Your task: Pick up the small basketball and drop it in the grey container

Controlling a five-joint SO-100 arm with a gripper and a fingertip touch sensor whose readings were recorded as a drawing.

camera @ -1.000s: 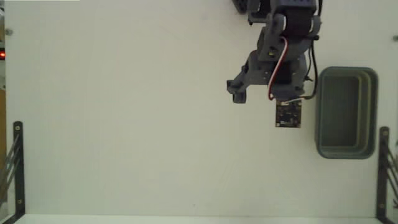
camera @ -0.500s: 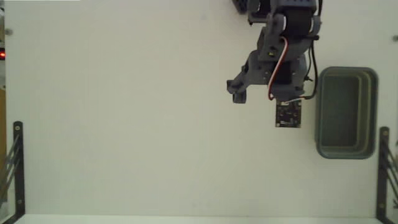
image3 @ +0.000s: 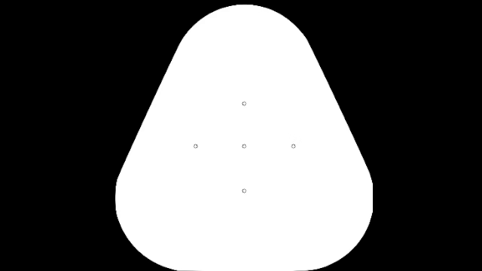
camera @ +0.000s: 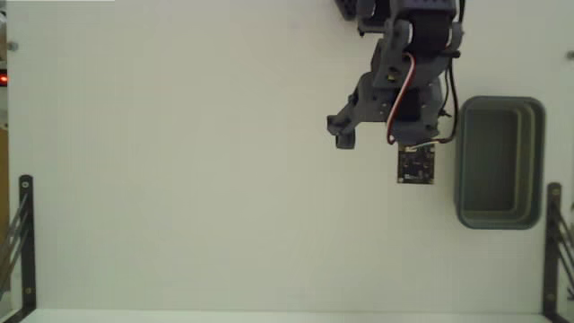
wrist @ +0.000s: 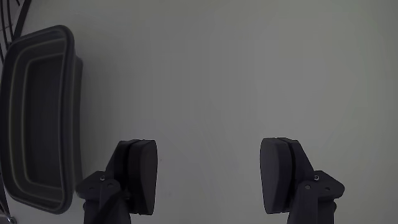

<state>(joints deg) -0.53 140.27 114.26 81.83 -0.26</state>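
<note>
The small basketball shows in neither view. The grey container (camera: 462, 161) stands at the right of the fixed view, long side running up and down, and its hollow looks empty. In the wrist view the grey container (wrist: 72, 112) lies at the left edge. My gripper (camera: 375, 132) hangs over the white table just left of the container. In the wrist view my gripper (wrist: 209, 173) is open, its dark fingers (wrist: 140, 175) wide apart with only bare table between them.
The white table (camera: 179, 179) fills the fixed view. Black metal brackets stand at its lower left (camera: 24, 235) and lower right (camera: 554, 240). The arm's base (camera: 399, 13) is at the top edge. A small red light (camera: 3, 79) glows at the left edge.
</note>
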